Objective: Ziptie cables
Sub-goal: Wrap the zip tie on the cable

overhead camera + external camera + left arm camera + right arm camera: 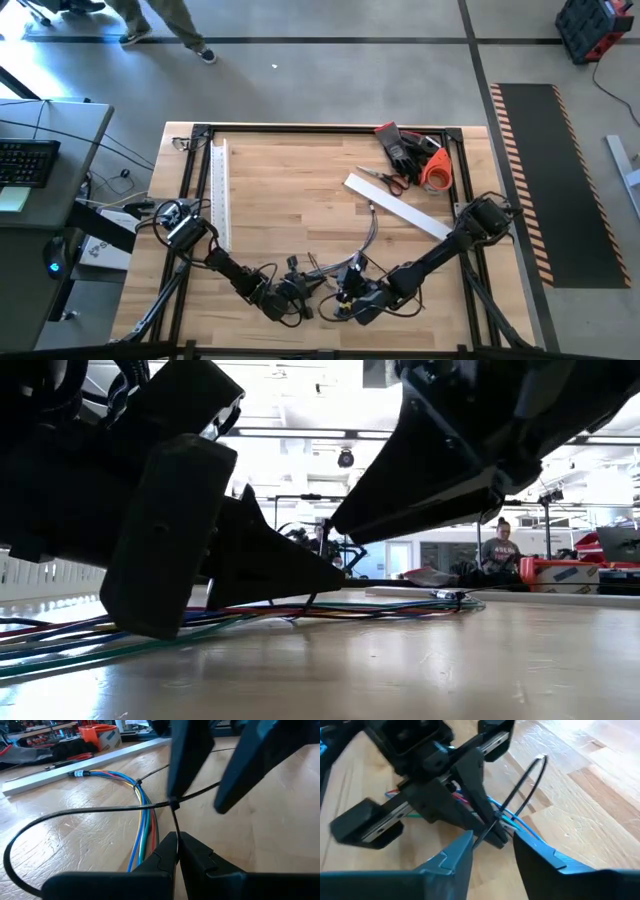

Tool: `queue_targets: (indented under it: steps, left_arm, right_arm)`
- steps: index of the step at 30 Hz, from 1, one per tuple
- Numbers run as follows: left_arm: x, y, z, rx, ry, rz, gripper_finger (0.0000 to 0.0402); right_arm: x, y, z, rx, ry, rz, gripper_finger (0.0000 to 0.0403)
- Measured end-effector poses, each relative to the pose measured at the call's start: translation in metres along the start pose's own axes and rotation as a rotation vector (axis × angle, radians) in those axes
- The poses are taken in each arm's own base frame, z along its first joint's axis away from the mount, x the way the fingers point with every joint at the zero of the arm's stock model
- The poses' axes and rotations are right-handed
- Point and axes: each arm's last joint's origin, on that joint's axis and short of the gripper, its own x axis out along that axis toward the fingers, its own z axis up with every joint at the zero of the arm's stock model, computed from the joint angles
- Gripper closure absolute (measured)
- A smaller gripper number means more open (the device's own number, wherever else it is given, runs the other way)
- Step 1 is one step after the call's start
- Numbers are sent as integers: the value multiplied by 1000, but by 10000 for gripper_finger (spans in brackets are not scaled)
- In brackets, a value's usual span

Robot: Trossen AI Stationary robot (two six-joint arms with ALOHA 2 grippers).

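The cables [141, 815] are a limp bunch of blue, yellow, green and red wires lying on the wooden table [290, 190], also seen in the high view [368, 235]. One dark ziptie [137, 782] binds them farther along. A second ziptie [100, 810] bows in a wide loop and crosses over the bunch [527, 785]. My left gripper [177, 845] [300, 290] is shut on this ziptie. My right gripper [492, 836] [345, 290] faces it, open, with its fingers on either side of the ziptie's crossing [173, 805]. Both sit low near the table's near edge. My left gripper pinches a strand of the looped ziptie [176, 827] between its two fingers, just below where the strip crosses itself. It comes in low from the table's left. The loop arches over the cables. My right gripper has one fingertip [175, 795] at the crossing. Whether it touches the ziptie, I cannot tell.
A white duct [395, 205] lies slanted right of centre, at the cables' far end. Scissors [385, 178], dark gloves [405, 145] and an orange roll [437, 170] sit at the far right corner. A white slotted rail [222, 190] runs along the left. A person [500, 545] stands beyond the table.
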Motion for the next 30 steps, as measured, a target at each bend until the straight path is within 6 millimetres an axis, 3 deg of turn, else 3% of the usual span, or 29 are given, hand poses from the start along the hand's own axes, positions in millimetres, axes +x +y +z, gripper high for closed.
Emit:
queue_targets:
  steps: [10,20,26,30]
  left_arm:
    - [0,0,0,-2,-1,2,402]
    - [0,0,0,-3,-1,1,401]
    - [0,0,0,-2,-1,0,402]
    - [-2,-3,0,83,2,-41,402]
  right_arm:
    - [2,-1,0,-30,-33,-30,332]
    - [4,-2,1,-4,-17,-16,344]
    - [4,-2,1,-18,-23,-21,397]
    - [3,-1,0,-27,-26,-21,401]
